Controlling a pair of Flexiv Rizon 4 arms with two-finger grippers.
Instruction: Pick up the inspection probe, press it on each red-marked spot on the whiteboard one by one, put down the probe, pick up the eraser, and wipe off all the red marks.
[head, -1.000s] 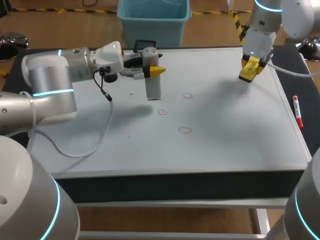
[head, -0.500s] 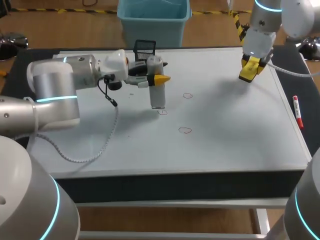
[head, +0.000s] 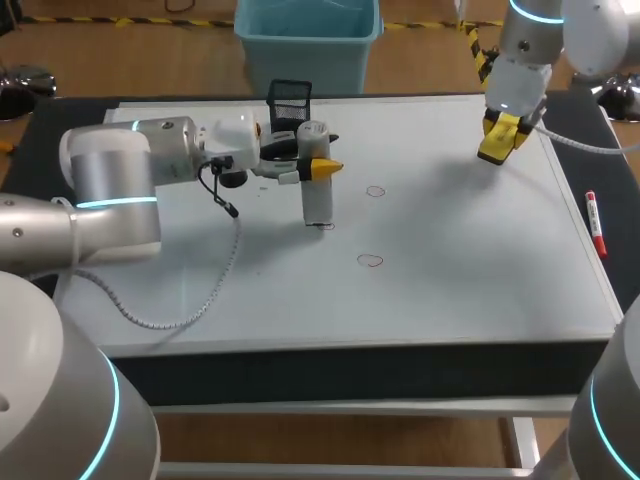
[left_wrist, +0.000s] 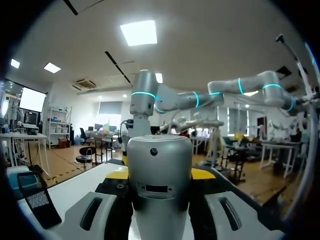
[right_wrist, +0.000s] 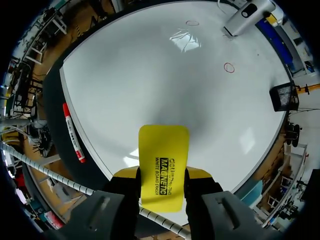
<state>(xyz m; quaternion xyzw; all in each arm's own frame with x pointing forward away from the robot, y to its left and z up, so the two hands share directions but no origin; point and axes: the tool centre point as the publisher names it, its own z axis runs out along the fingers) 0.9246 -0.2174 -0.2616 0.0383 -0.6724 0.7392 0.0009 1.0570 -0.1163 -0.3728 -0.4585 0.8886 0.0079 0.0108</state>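
- Left gripper (head: 312, 164) has carried the inspection probe (head: 318, 205) across the whiteboard (head: 460, 240) toward the centre. A second ago it hung over bare board, short of the marks.
- It then came down. The probe stands upright with its foot on the middle red mark (head: 326, 226), most of which it covers.
- Jaws clamped on the probe's upper body, one yellow tip on each side. The left wrist view shows the grey barrel filling the gap between the fingers.
- My reading is that this is a press on the middle mark. Contact looks made, but how firm it is can't be judged from here.
- Two red rings remain uncovered: the far mark (head: 375, 191) and the near mark (head: 370, 261), both just to the probe's right.
- Right gripper (right_wrist: 163, 176) has not shifted. It hangs over the far right corner of the board, jaws closed on the yellow eraser (right_wrist: 163, 150).
- Eraser is already in hand, so only the wiping itself is left to the right arm.
- Red marker pen (head: 596, 225) lies off the board's right edge and black mesh holder (head: 288, 97) sits at the back. Neither has moved.
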